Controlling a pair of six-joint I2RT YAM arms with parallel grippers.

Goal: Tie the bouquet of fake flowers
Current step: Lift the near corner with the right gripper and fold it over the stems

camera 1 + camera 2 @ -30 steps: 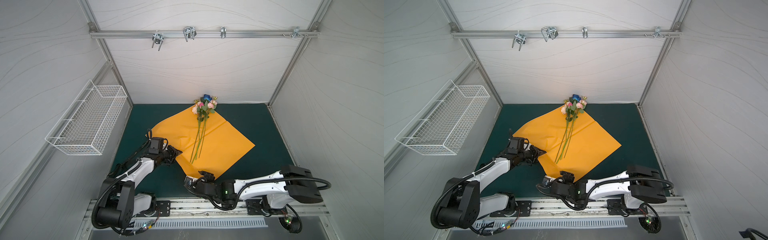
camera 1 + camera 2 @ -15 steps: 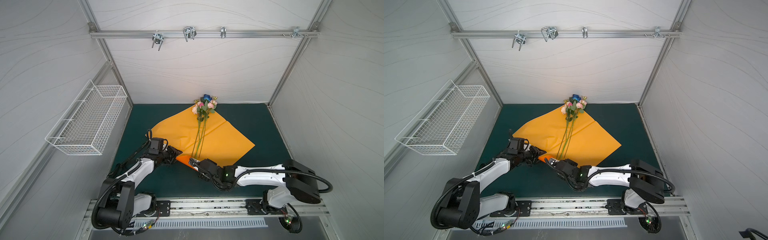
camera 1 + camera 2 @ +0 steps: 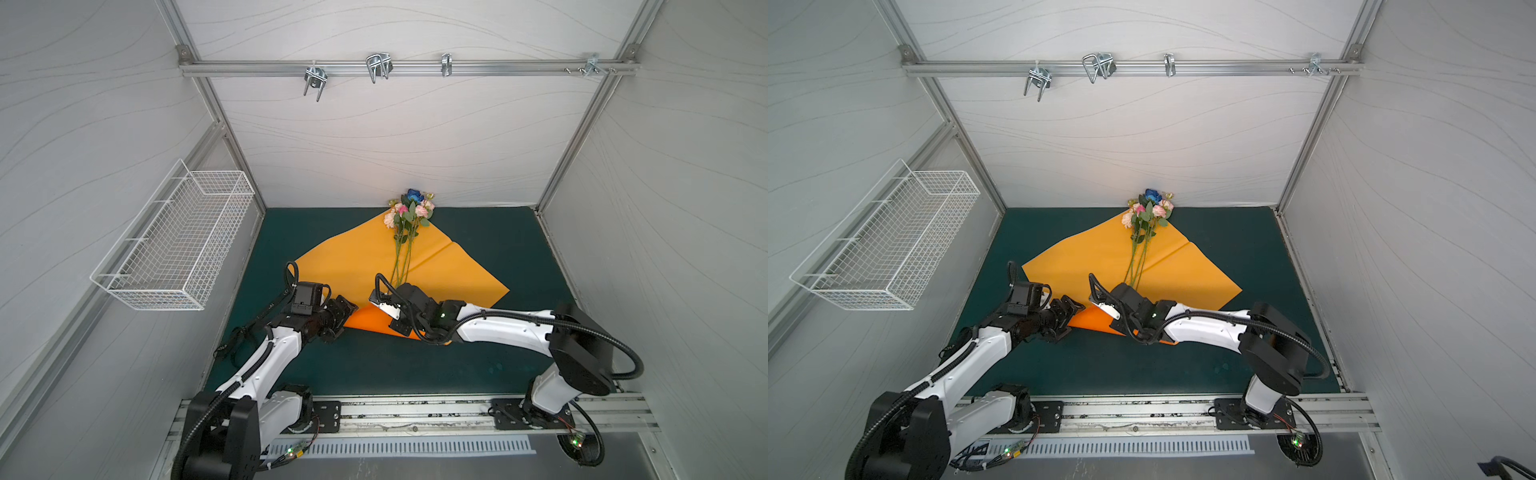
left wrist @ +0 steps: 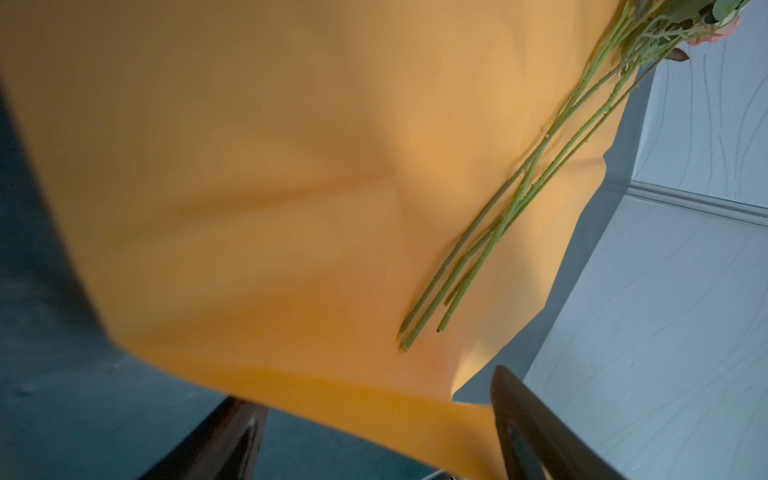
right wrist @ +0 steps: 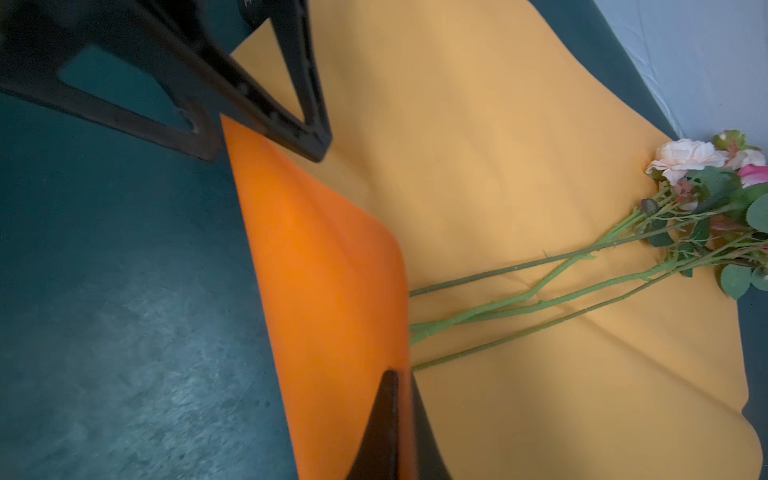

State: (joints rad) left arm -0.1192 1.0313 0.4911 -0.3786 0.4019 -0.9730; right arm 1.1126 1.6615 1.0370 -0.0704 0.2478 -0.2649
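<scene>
The bouquet of fake flowers (image 3: 409, 212) (image 3: 1148, 212) lies on a sheet of orange wrapping paper (image 3: 353, 266) (image 3: 1183, 274), blooms toward the back wall. Its thin green stems (image 4: 519, 199) (image 5: 540, 299) point toward the arms. My right gripper (image 3: 380, 302) (image 3: 1100, 301) (image 5: 397, 378) is shut on the paper's near corner. That corner is lifted and folded up as a darker orange flap (image 5: 332, 270) just short of the stem ends. My left gripper (image 3: 347, 309) (image 3: 1073, 309) (image 4: 374, 415) stands open astride the paper's near left edge.
A dark green mat (image 3: 415, 365) covers the floor between white walls. A white wire basket (image 3: 174, 245) hangs on the left wall. A metal rail with hooks (image 3: 378, 68) crosses high at the back. The arm bases sit on a front rail (image 3: 415, 409).
My right gripper moved from the front of the mat toward the stem ends as the paper's near corner folded up, and has just closed on it. My left gripper's jaws have spread apart.
</scene>
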